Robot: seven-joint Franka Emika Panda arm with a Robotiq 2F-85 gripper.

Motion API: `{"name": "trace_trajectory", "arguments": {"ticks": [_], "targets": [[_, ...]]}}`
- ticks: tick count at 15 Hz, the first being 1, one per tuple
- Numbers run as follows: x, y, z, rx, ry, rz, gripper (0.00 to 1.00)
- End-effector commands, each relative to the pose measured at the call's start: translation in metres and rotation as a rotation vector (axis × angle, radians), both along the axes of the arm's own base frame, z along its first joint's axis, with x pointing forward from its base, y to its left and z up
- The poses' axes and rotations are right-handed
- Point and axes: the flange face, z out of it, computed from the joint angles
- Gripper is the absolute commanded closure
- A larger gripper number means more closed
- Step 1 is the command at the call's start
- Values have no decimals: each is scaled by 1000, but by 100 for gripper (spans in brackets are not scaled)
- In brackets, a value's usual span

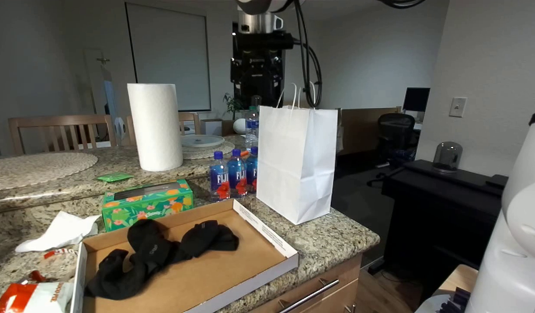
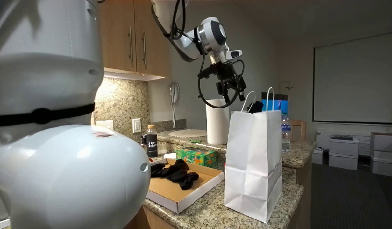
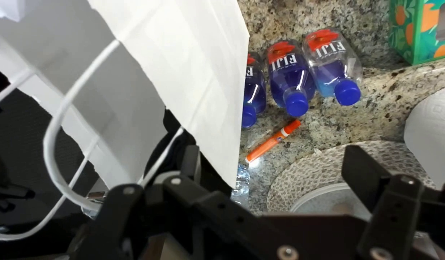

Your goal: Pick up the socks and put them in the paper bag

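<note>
Arm (image 2: pixel 211 35) high, jaws prob. nr bag (image 2: pixel 246 165)

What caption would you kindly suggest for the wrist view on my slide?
Jaws apart, the tool hangs near the white paper bag, black fabric at its mouth, three FIJI bottles standing alongside.

Kitchen, with wall cupboards (image 2: pixel 118 35) and stone counter (image 1: pixel 347 237)

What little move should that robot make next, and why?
Perhaps nudge what looks like a lumpy black fabric sock down into the tall white paper bag: it pokes above the rim, and the open, empty, two-fingered black gripper hangs close by.
</note>
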Motion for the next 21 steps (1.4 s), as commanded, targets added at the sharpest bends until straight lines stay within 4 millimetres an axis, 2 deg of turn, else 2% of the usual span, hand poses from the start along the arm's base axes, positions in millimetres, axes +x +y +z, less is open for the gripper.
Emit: {"name": "trace_trajectory", "arguments": {"ticks": [1, 9, 12, 16, 21], "targets": [[-5, 0, 3, 2, 1, 12, 0], [27, -18, -24, 1, 55, -49, 0], [35, -18, -25, 2, 35, -37, 0], [33, 5, -5, 4, -30, 38, 0], [15, 37, 13, 75, -18, 254, 0]]}}
